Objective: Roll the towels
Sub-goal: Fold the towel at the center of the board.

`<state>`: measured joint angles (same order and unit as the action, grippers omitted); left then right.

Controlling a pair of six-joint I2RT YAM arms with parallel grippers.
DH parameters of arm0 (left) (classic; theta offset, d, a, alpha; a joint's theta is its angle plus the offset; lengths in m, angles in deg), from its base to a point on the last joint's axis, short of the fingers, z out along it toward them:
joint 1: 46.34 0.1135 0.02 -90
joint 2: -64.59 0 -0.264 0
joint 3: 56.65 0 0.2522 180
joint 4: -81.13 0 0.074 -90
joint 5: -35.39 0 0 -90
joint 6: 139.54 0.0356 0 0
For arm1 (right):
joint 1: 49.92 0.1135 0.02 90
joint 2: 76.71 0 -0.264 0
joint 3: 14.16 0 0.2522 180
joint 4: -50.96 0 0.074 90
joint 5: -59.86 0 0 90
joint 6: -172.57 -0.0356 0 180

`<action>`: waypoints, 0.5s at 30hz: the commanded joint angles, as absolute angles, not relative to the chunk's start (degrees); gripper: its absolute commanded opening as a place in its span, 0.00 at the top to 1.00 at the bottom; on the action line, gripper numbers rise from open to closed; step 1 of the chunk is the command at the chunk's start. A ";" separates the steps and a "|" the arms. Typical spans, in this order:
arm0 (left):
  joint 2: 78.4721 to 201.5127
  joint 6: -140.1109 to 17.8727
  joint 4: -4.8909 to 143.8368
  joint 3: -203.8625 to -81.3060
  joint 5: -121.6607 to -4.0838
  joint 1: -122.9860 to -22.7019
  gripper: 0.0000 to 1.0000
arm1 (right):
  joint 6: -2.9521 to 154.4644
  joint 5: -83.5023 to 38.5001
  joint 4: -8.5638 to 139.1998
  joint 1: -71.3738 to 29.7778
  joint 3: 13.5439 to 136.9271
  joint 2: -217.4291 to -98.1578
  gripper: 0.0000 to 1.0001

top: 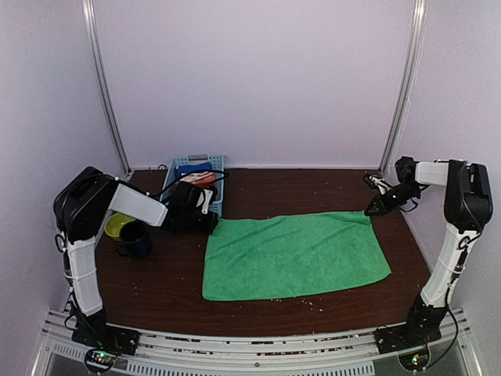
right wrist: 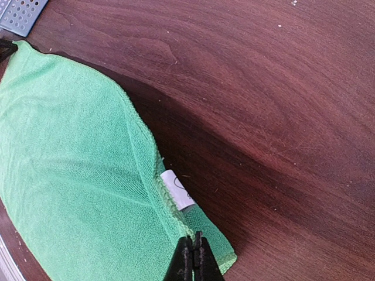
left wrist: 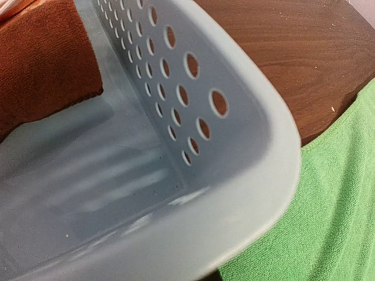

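Observation:
The green towel (top: 293,254) lies spread flat on the middle of the table. My left gripper (top: 211,223) is at its far left corner, shut on that corner; its fingers are hidden in the left wrist view. My right gripper (top: 369,210) is at the far right corner. In the right wrist view my right gripper (right wrist: 192,241) is shut on the hem of the green towel (right wrist: 70,175), just below a white tag (right wrist: 176,188). The rust towel (left wrist: 41,64) lies inside the basket.
A grey-blue perforated basket (top: 174,176) stands at the back left and holds a blue cloth (top: 192,168) and a striped cloth (top: 205,178). Its rim (left wrist: 263,175) fills the left wrist view, beside the green towel (left wrist: 334,205). A yellow-green bowl (top: 116,225) and a dark mug (top: 138,239) sit at the left.

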<state>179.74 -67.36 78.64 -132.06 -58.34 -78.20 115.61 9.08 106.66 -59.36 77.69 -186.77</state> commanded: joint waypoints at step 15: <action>157.10 -62.29 77.35 -123.73 -52.67 -77.87 1.00 | 114.41 11.87 107.97 -60.12 82.13 -184.28 1.00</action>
<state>159.76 -63.71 77.81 -125.81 -54.14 -78.20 115.08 9.56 107.07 -59.73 80.31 -186.75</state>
